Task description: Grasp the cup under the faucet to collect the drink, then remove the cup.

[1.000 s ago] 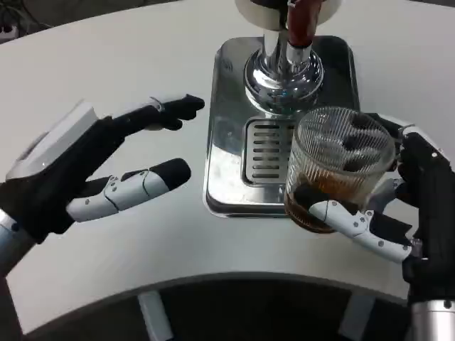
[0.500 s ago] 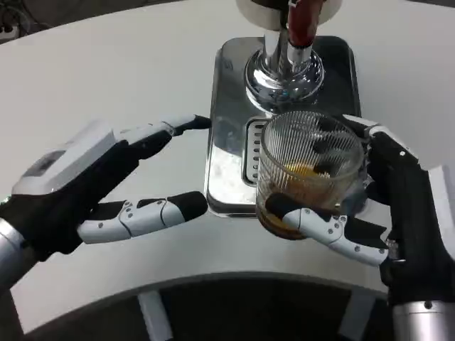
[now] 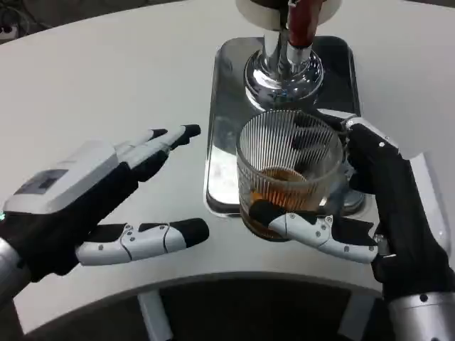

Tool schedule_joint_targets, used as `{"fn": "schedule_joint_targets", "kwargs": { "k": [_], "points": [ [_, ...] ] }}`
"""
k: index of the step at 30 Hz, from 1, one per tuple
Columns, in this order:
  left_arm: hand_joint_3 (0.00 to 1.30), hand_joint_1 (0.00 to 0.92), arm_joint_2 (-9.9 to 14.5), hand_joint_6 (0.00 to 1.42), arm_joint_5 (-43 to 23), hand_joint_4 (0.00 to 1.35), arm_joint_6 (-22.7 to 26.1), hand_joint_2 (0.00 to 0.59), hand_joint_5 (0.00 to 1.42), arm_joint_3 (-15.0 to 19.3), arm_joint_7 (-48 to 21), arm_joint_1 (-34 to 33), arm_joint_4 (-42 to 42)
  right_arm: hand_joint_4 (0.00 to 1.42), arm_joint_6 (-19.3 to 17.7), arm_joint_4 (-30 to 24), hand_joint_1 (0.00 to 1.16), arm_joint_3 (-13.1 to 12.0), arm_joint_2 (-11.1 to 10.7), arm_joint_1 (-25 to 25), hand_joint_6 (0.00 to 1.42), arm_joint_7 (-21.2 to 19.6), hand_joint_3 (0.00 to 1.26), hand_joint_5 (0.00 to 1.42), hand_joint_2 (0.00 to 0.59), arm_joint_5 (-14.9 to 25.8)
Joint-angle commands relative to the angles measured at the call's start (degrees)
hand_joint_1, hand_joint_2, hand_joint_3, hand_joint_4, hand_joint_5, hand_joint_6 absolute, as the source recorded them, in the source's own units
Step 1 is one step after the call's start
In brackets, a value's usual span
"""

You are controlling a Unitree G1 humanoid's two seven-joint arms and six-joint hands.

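Cup (image 3: 290, 170): clear ribbed glass, upright, holding a shallow layer of amber drink at the bottom; positioned over the front edge of the drip tray (image 3: 227, 106), forward of the faucet (image 3: 284, 64); whether its base rests on the tray cannot be told. Right hand (image 3: 370, 206): wrapped round the cup, thumb across the near side low down, fingers (image 3: 334, 124) curled round the far side, seen through the glass. Faucet: chrome base standing on the rear of the tray, red handle above it at the top edge. Drip tray: polished steel, rectangular, slotted grate partly hidden behind the cup. Left hand (image 3: 92, 199): holding nothing, fingers and thumb spread wide, palm turned toward the cup, hanging over the table (image 3: 106, 71) left of the tray and apart from it. Table: white, curved near edge.
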Motion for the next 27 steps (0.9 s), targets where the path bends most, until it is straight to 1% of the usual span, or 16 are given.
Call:
{"fn": "schedule_joint_targets", "kwargs": {
  "k": [1,6,12,18,27],
  "points": [
    [0.02,0.000,0.91,0.05,0.31,0.00,0.72,0.110,0.00,1.84,-0.41,3.24,-2.53,0.97,-3.61,-3.03,1.00,-0.14,-0.96,0.37,1.23,1.32,0.85,1.16,0.108,1.45],
    [0.00,0.000,0.58,0.03,0.04,0.00,0.80,0.109,0.00,3.82,-0.26,6.11,-4.89,0.97,-4.46,-3.58,1.00,-1.14,-2.37,1.38,1.23,2.82,0.85,1.16,0.108,2.97],
    [0.00,0.000,0.45,0.03,-0.16,0.00,1.08,0.109,0.00,5.33,-0.50,8.83,-7.46,0.98,-4.76,-4.46,1.00,-1.76,-3.34,1.95,1.23,4.17,0.85,1.17,0.104,4.18],
    [0.00,0.000,0.27,0.02,-0.28,0.00,1.05,0.108,0.00,6.06,-0.90,11.47,-10.09,0.98,-4.68,-5.75,1.00,-1.90,-3.49,2.94,1.25,5.32,0.85,1.18,0.106,4.95],
    [0.00,0.000,0.50,0.00,0.05,0.00,0.30,0.108,0.00,6.92,-0.97,13.75,-12.53,0.98,-4.51,-7.27,1.00,-1.33,-3.42,4.05,1.25,6.82,0.86,1.18,0.101,5.43]
  ]
}}
